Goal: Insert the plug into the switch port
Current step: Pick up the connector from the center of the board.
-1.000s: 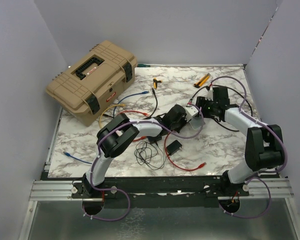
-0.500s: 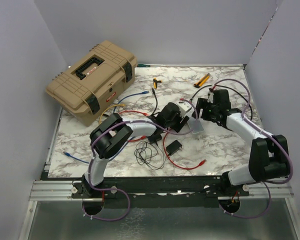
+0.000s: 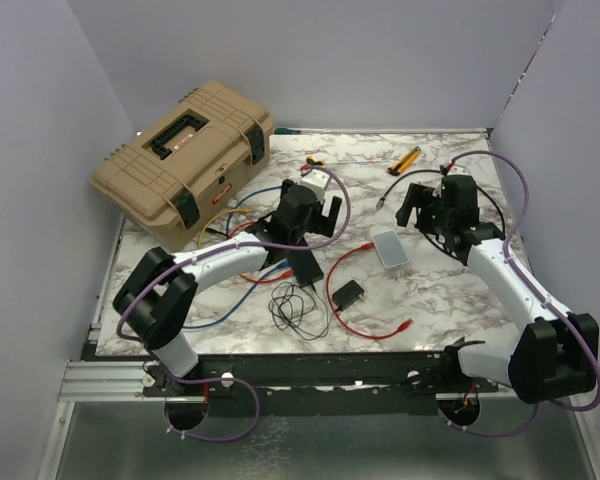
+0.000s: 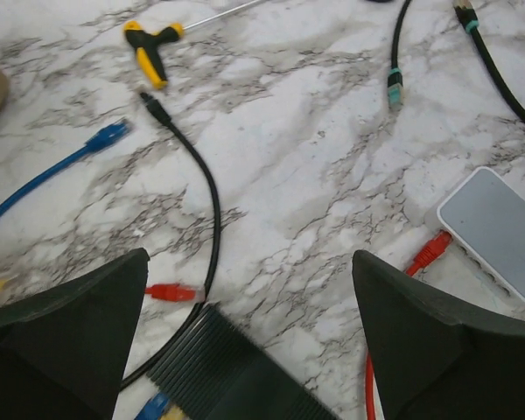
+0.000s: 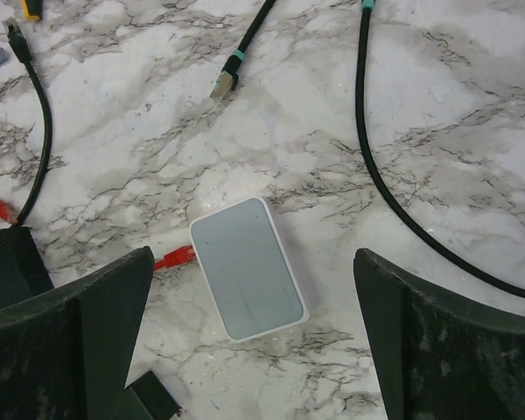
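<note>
Switch (image 5: pixel 248 267) is seen flat on the bench (image 5: pixel 472 105), long axis slanted, below the spread, empty right fingers (image 5: pixel 70 332); red plug (image 5: pixel 177 256) is found at its left edge, apparently seated; left fingers (image 4: pixel 70 324), also spread, are farther.

We are seeing a smooth, marble-patterned table (image 5: pixel 140 114); on it, a small box (image 5: pixel 248 267) is looking like smooth matt plastic, and at ten o'clock a tan toolbox (image 3: pixel 150 175) is showing ribbed plastic.

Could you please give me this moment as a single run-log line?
left end effector: open, empty | right end effector: open, empty, near switch | red plug: at switch edge, looks seated
</note>
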